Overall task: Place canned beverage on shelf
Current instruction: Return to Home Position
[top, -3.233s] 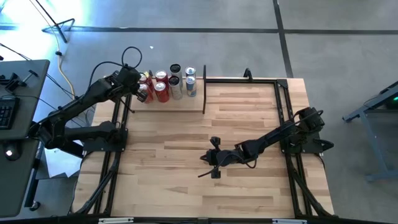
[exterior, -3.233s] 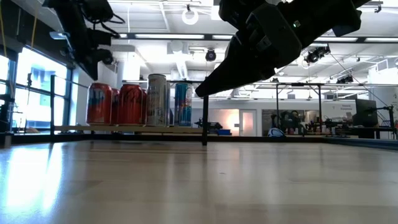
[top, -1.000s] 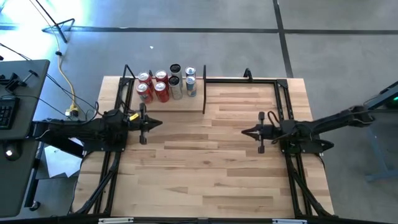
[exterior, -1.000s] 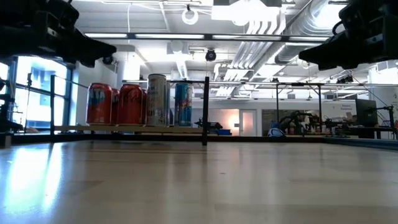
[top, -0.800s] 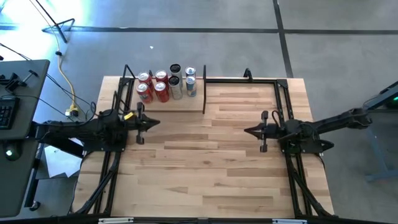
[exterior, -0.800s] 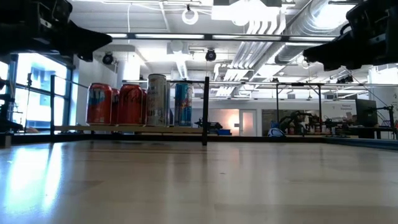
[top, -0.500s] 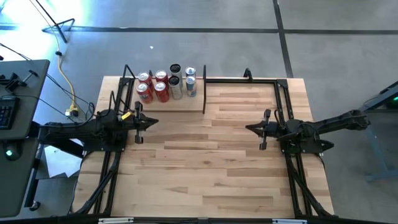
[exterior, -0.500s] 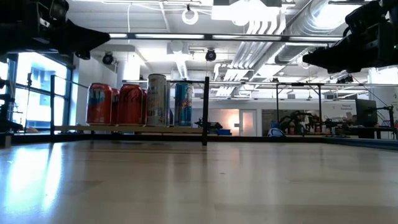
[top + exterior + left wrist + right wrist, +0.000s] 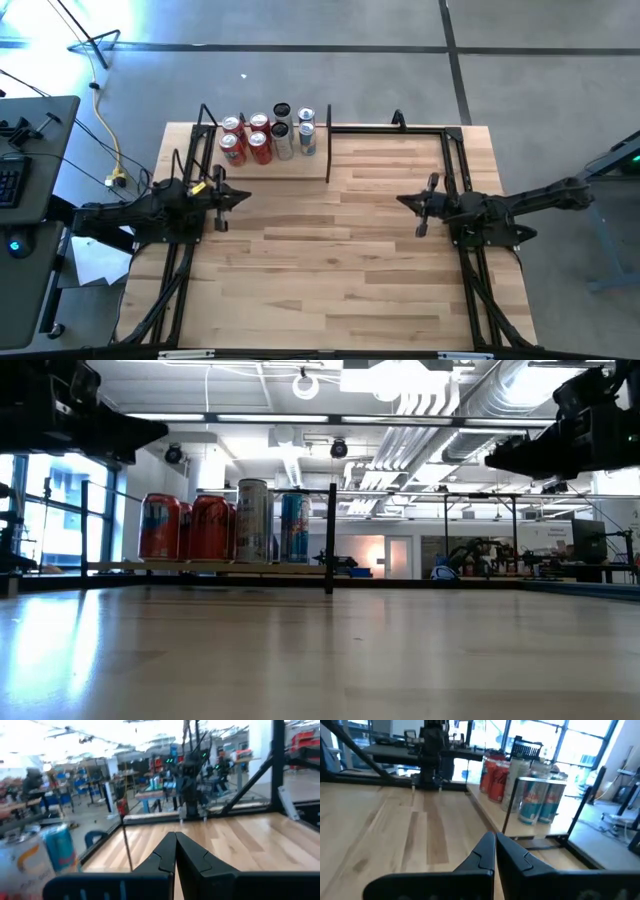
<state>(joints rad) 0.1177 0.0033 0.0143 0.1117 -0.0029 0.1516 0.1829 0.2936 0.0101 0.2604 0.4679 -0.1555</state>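
Note:
The shelf [image 9: 290, 166] is a pale wood platform at the table's far left, with a thin upright end panel [image 9: 328, 145]. Several cans [image 9: 265, 135] stand upright on their bases on it: red, silver and blue ones [image 9: 225, 525]. My left gripper [image 9: 245, 197] is shut and hovers level near the left edge, just nearer than the shelf, pointing right. My right gripper [image 9: 402, 202] is shut and hovers level near the right side, pointing left. Neither holds a can. The left wrist view shows the cans [image 9: 57, 847] off to one side of the shut fingers [image 9: 175, 836]. The right wrist view shows the cans [image 9: 535, 797] beyond its shut fingers [image 9: 495, 836].
Black frame rails run along the table's far right corner [image 9: 400, 128] and down both sides beneath the arms. The plank tabletop [image 9: 320, 260] between the two grippers is bare wood. A desk with a keyboard [image 9: 15, 170] stands off the left edge.
My left gripper has drawn back from the shelf, and my right gripper a little toward the right edge. Both stay shut and above the table. The cans have kept their places on the shelf.

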